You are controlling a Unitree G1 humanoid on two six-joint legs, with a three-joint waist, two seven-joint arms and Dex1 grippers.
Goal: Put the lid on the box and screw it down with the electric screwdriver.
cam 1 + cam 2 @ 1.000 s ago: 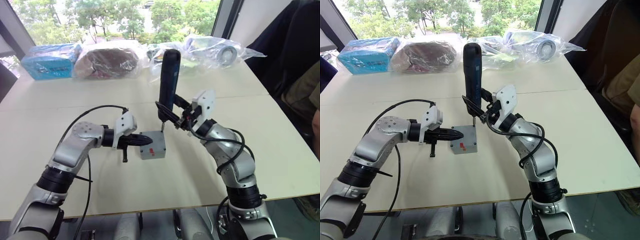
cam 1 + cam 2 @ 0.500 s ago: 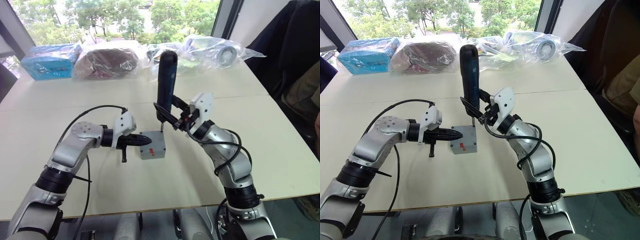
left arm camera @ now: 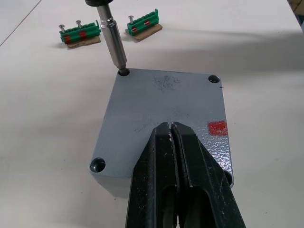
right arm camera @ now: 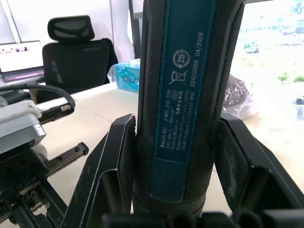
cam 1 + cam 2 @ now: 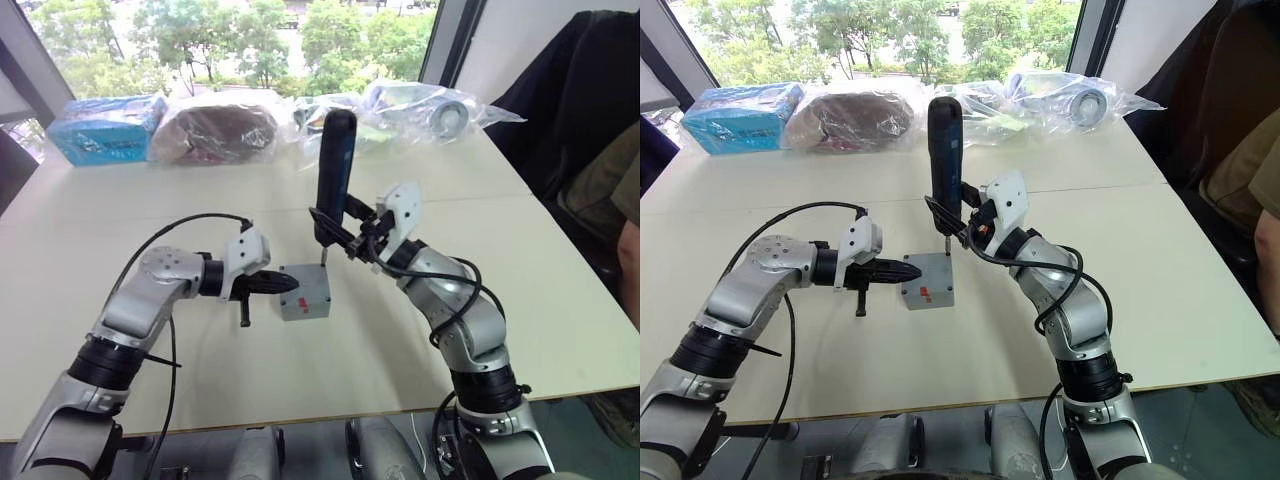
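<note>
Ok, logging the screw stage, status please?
Left gripper jaws shut, pressing on the lid, seated on the box. Right gripper shut on the electric screwdriver, bit in a corner hole. Nothing blocking.

1. We see the lid [image 3: 164, 126] in speckled grey metal, with a small red mark [image 3: 217, 128] near one corner.
2. The electric screwdriver [image 5: 333, 180] is dark blue-black — its label [image 4: 183, 95] is blue with white print, its bit [image 3: 114, 43] silvery.
3. Both grippers — left [image 3: 178, 183] and right [image 4: 178, 156] — have black fingers.
4. The table [image 5: 150, 210] is cream.
5. Two small green blocks [image 3: 80, 34] carry red patches.
</note>
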